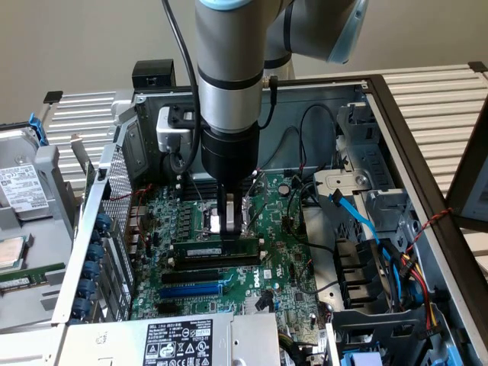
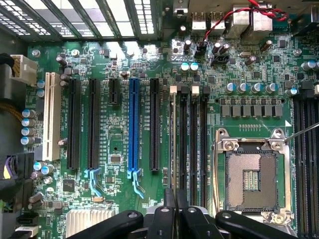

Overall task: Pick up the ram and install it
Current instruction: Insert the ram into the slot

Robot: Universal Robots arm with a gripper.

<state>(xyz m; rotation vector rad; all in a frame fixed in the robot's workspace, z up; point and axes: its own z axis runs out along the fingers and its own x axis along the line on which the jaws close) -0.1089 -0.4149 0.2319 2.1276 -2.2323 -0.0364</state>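
The ram (image 1: 206,249) is a long dark-green stick with a small white label. It stands on its edge across the motherboard, in line with the black memory slots (image 2: 194,144) beside the processor socket. In the wrist view the ram (image 2: 173,149) shows edge-on as a thin line over the memory slot nearest the blue slot. My gripper (image 1: 226,223) comes straight down from the arm, and its fingers (image 2: 169,201) are closed against the ram's top edge near the middle. Whether the stick is fully seated in the slot cannot be told.
An open processor socket (image 2: 251,172) lies beside the memory slots. A blue expansion slot (image 2: 133,124), black slots and a white slot (image 2: 48,114) are on the other side. Blue cables (image 1: 358,217) and a drive cage fill the exterior view's right; the case walls (image 1: 114,191) surround everything.
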